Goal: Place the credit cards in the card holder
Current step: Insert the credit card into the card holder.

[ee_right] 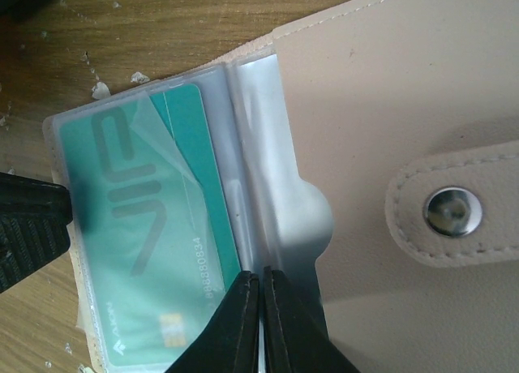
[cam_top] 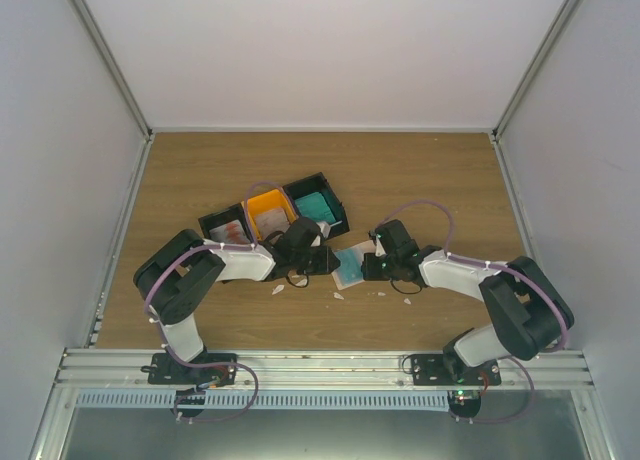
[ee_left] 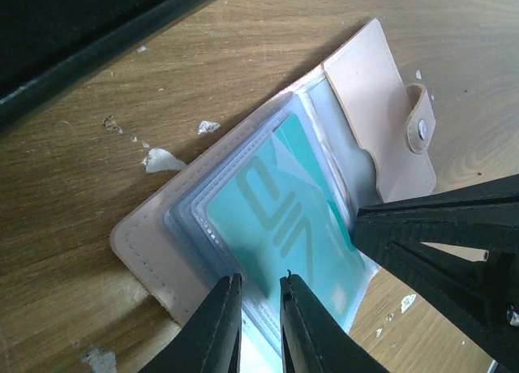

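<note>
The left claw (ee_left: 260,280) stands a sliver apart over the near edge of the clear sleeves (ee_left: 190,227), and I cannot tell whether it pinches plastic. The right claw (ee_right: 261,276), tips together, sits on a sleeve by its half-round cutout. A teal card (ee_left: 276,227) lies in the sleeves of the holder (ee_left: 373,105), open on the counter (ee_left: 203,65) between both claws. It looks best to pin the holder with the right claw and slide the card flat and straight, minding the curled film over its corner; further cards (cam_top: 315,208) wait in the bins (cam_top: 272,212) beyond.
</note>
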Action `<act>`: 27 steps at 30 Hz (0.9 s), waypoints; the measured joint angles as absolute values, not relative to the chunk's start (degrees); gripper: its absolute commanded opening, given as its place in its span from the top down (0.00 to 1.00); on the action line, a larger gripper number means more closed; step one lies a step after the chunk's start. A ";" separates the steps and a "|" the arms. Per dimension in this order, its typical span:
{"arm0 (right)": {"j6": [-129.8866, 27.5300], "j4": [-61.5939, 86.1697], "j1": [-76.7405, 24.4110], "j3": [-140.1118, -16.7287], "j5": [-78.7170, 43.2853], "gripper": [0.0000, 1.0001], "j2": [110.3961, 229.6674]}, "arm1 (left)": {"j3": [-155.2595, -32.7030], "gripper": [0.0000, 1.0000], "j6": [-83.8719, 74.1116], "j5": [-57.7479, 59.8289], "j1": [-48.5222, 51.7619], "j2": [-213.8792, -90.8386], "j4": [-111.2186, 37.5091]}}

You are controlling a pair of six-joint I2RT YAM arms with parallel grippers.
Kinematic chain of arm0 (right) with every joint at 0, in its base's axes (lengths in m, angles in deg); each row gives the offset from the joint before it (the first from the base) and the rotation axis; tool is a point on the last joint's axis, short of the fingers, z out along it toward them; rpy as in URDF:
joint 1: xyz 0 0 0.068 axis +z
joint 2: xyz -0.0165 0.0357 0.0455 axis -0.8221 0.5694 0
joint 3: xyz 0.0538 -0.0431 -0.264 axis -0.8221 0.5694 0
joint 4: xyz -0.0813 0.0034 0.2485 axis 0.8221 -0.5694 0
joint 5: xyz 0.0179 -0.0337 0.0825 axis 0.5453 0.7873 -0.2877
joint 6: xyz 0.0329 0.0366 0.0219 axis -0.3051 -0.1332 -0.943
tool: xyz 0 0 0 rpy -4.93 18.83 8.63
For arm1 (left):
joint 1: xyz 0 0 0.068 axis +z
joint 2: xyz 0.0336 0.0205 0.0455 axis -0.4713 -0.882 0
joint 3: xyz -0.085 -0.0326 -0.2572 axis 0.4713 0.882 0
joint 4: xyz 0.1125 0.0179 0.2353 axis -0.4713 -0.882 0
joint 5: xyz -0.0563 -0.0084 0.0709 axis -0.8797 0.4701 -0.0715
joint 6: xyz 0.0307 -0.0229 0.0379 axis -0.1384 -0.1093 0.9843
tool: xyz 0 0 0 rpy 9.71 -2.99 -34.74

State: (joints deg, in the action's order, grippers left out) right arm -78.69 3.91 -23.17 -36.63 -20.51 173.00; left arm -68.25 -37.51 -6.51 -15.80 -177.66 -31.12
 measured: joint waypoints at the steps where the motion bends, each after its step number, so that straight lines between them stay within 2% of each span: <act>1: -78.71 3.91 -23.17 -36.63 -20.49 0.96 173.00 | -68.25 0.80 -37.55 -6.51 -15.78 -177.66 -31.19; 27: -78.71 3.91 -23.17 -36.65 -20.49 0.96 173.00 | -68.57 0.74 -36.17 -10.07 -15.65 -177.66 -28.94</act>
State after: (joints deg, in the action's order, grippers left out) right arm -78.71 3.91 -23.17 -36.65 -20.49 173.00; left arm -68.57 -36.17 -10.07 -15.65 -177.66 -28.94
